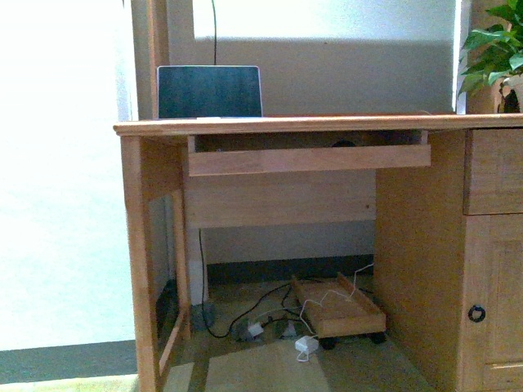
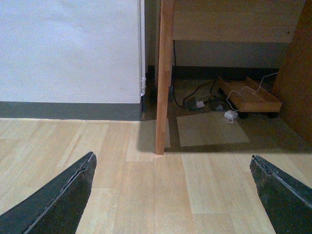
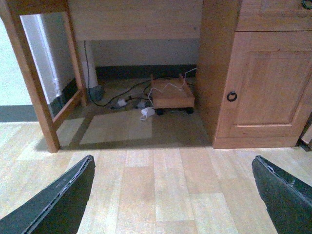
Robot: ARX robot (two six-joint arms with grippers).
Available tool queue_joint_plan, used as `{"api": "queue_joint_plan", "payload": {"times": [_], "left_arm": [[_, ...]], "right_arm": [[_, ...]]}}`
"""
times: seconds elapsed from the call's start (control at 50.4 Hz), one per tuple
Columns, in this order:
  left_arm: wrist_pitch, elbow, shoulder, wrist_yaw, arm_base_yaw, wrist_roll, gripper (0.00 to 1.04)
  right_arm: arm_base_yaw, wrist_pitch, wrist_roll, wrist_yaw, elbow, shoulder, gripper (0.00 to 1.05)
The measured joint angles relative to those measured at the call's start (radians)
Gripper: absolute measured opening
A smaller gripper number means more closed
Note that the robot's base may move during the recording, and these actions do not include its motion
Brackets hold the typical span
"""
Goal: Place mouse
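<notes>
The black left fingers [image 2: 58,200] and black right fingers [image 3: 58,200] are hanging spread wide apart over the pale plank floor [image 3: 156,195], facing the light wooden desk [image 1: 310,126].

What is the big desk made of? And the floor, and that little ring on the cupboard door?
The desk looks like light brown wood, smoothly finished; grain shows on its panels. The floor looks like pale planks with seams, real wood or laminate. The ring handle looks like dark metal, but it is too small to be sure.
</notes>
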Motion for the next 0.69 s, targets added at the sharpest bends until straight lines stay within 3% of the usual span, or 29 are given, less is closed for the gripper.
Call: {"api": "queue_joint_plan", "payload": {"times": [0.695], "left_arm": [[0.000,0.000,0.000,0.000,0.000,0.000,0.97]], "right_arm": [[0.000,0.000,0.000,0.000,0.000,0.000,0.97]]}}
